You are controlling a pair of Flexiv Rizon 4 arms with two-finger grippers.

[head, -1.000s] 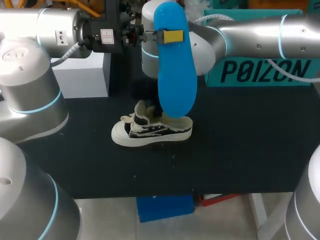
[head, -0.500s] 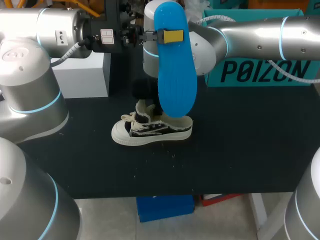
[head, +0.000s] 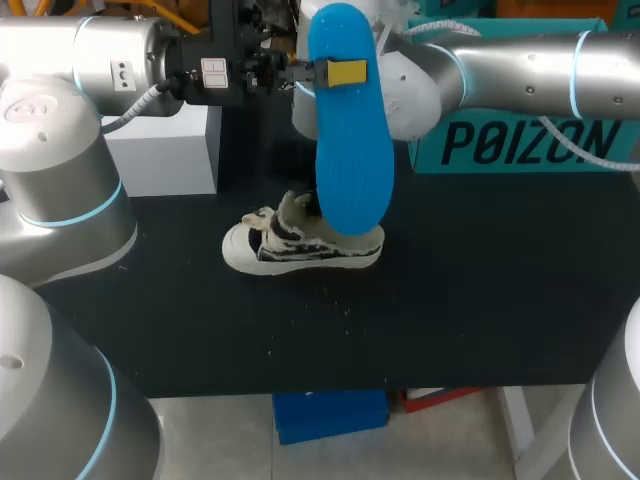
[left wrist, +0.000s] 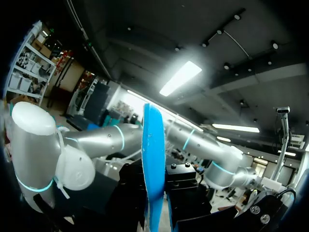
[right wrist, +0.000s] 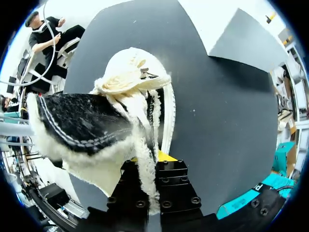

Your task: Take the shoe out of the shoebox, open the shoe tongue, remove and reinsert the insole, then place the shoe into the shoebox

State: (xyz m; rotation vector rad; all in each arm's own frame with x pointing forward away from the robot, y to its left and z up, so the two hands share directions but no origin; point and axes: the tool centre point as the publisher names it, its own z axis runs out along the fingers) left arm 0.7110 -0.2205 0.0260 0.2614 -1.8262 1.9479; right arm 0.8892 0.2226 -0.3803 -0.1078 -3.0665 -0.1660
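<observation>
Blue insole hangs upright and clear of the shoe. The left gripper clamps it near its upper end, a finger on each face; in the left wrist view it runs edge-on between them. Its lower end dangles well above the shoe, which lies on the table straight below that gripper, with its tongue pulled up and open.

The right gripper grasps the shoe. The frayed edge beside the tongue runs down between its fingers, and one yellow tip shows at the collar. In the head view the insole hides this gripper. The shoebox stands well off to the right gripper's outer side, at the table's far edge.

Removal looks done, and reinsertion seems to be the step in hand. The next move likely calls for lowering the insole's hanging end into the opening at a slant. The right gripper would need to hold the shoe steady and keep the collar spread. Its finger at the collar may crowd the way in.
</observation>
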